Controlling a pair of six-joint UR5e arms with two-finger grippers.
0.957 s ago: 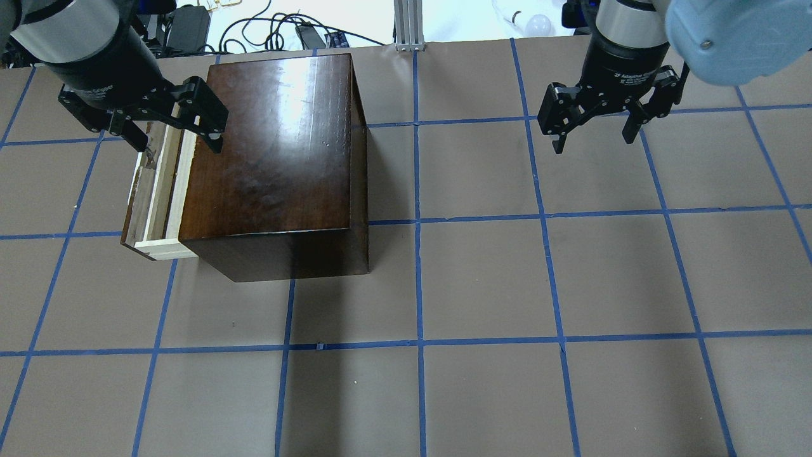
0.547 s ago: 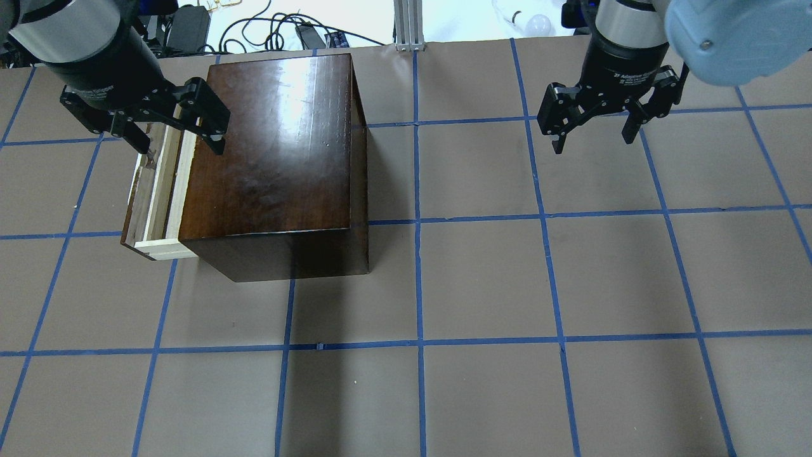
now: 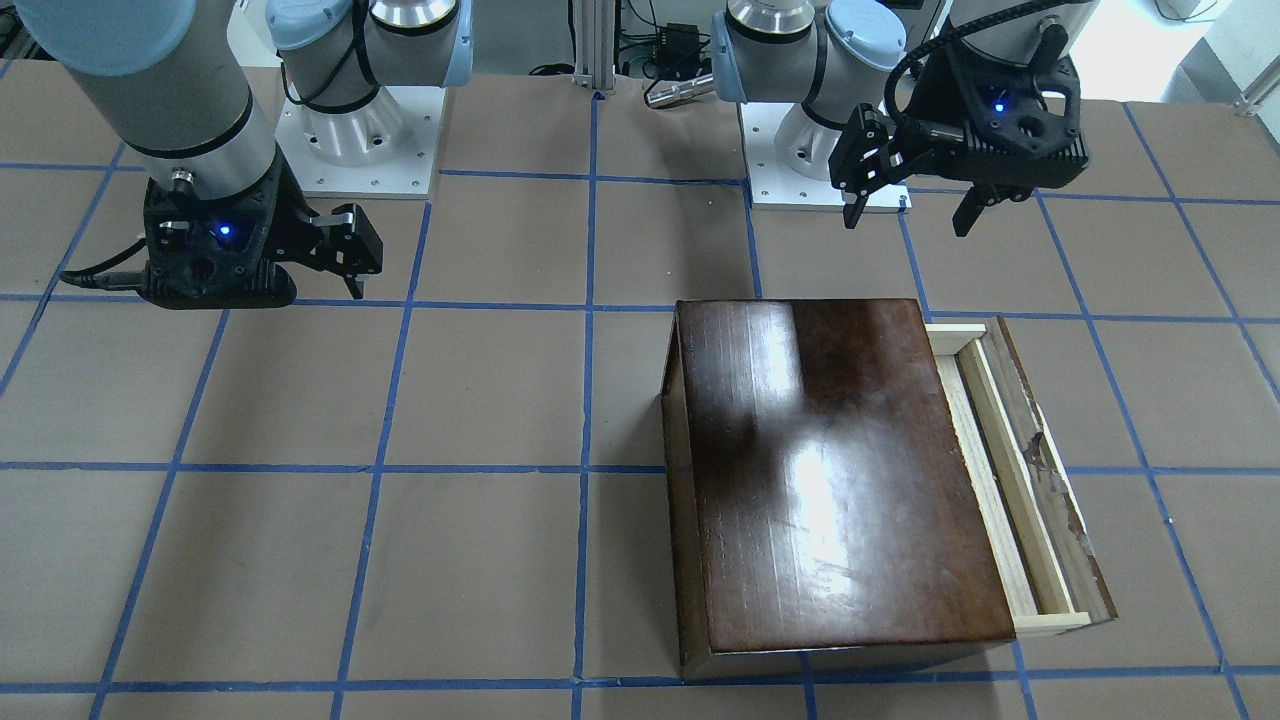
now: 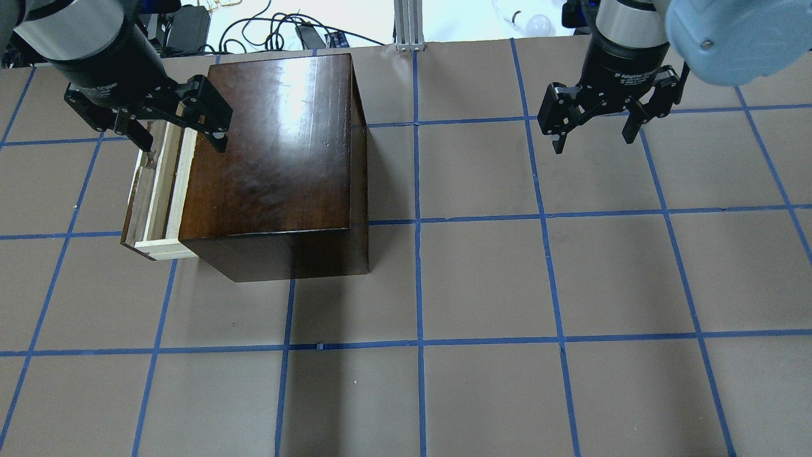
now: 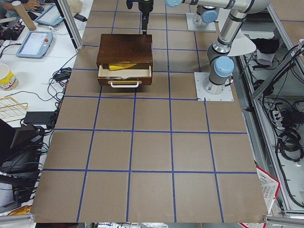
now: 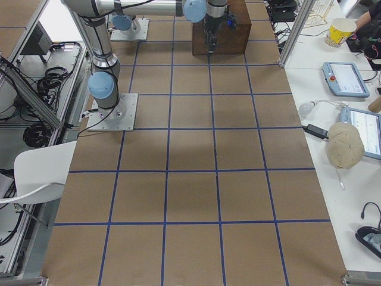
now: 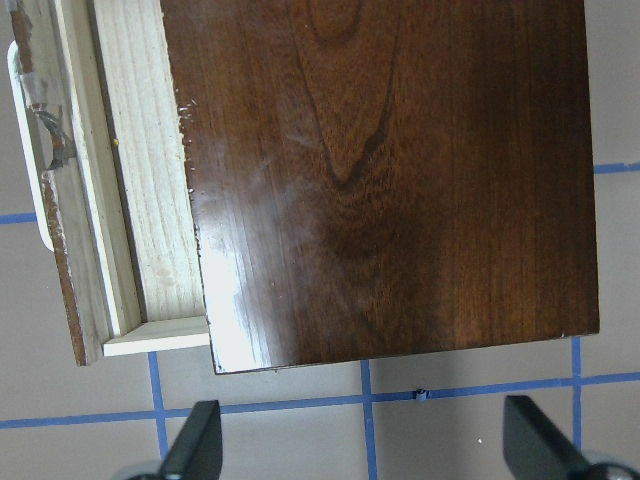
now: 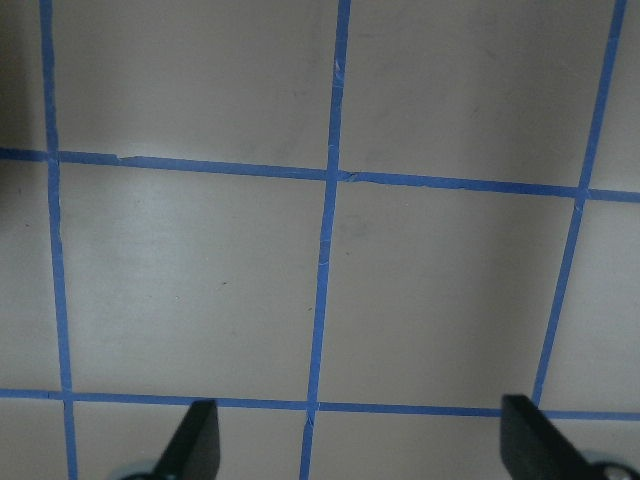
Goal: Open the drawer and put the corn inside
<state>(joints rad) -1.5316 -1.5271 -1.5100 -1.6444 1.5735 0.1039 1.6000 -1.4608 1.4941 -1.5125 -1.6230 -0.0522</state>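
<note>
My left hand (image 4: 184, 146) hangs in the air with its two fingers (image 7: 195, 445) spread wide, gripping nothing. Well below it is the side edge of the dark box (image 4: 273, 146), with the seam where the drawer (image 4: 155, 190) slides out off to one side. Seen from overhead, one finger lines up with the drawer's worn front and the other with the box's glossy top. The drawer stands partly pulled out, showing its pale wooden floor and rail, with a white handle (image 7: 30, 150) on its chipped front. From the table's end the corn (image 5: 122, 67) shows as a yellow shape lying inside the drawer, back under the box's top, which hides it from above. Well beyond the far side of the box, my right hand (image 4: 593, 143) hovers over the brown table (image 4: 482, 279) with its blue tape lines, its fingers likewise apart and holding nothing.
</note>
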